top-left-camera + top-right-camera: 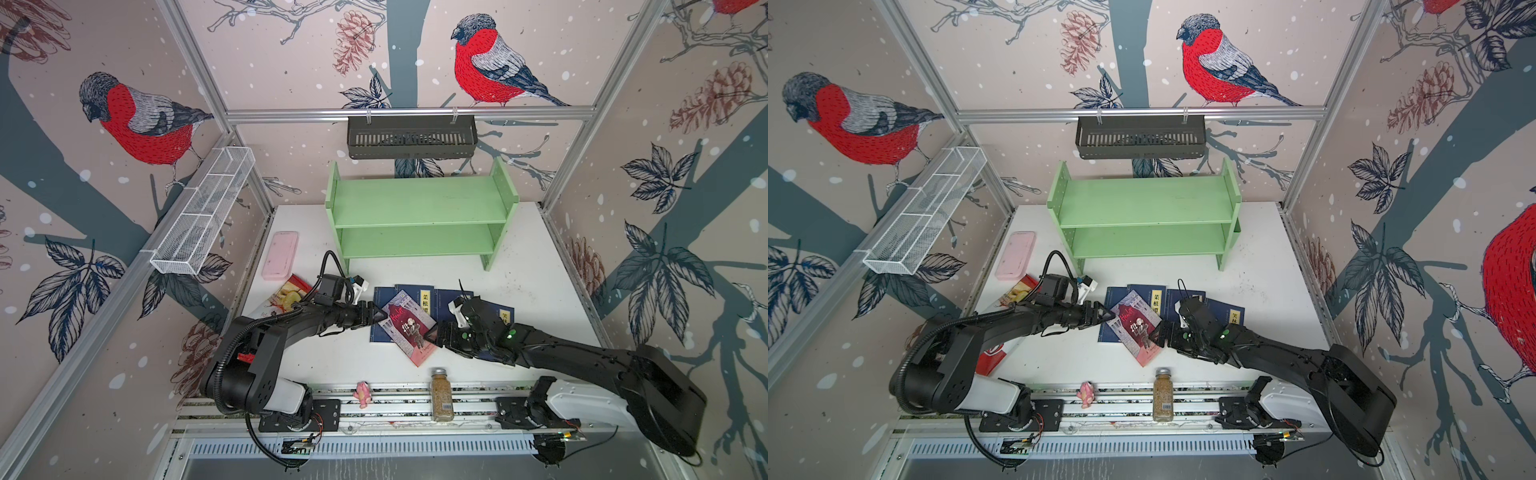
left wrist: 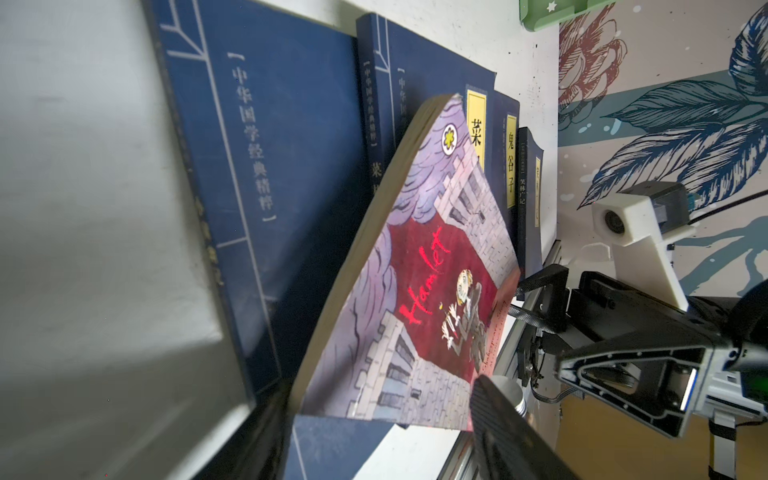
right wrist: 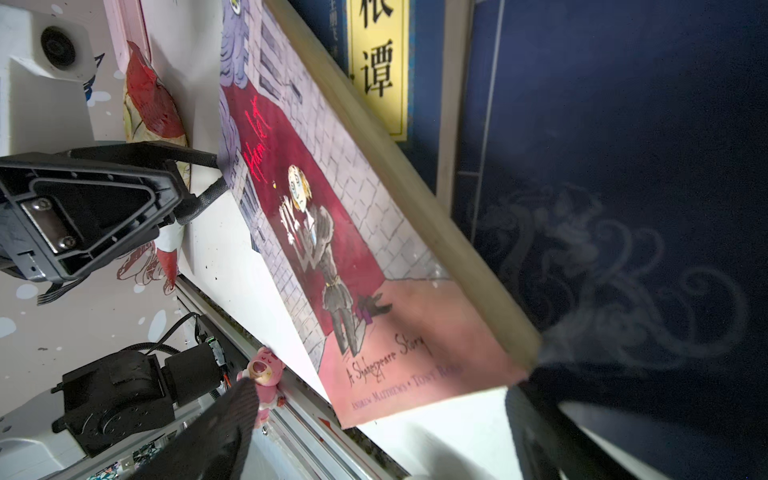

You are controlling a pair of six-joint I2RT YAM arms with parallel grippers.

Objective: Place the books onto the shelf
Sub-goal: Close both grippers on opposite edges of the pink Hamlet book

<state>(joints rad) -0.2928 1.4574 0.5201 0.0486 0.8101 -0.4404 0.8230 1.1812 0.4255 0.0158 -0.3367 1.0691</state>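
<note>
The pink-red book [image 1: 409, 328] [image 1: 1136, 328] lies slanted on top of several dark navy books [image 1: 384, 299] [image 1: 1115, 301] at mid-table. Its spine side is tilted up. My left gripper [image 1: 380, 315] [image 2: 382, 382] is opening at the book's [image 2: 415, 270] top left corner. My right gripper [image 1: 434, 334] [image 3: 382, 388] stands open round the book's [image 3: 332, 249] bottom end, one finger beside the page edge and the other apart from it. The light green shelf [image 1: 419, 199] [image 1: 1142, 199] stands behind the books with both tiers bare.
A pink slab [image 1: 280, 255] and a snack bag [image 1: 289, 297] lie left of the books. A spice jar [image 1: 441, 395] and a pink toy [image 1: 362, 394] stand on the front rail. A black basket [image 1: 411, 137] hangs above the shelf, a white wire basket [image 1: 203, 212] on the left wall.
</note>
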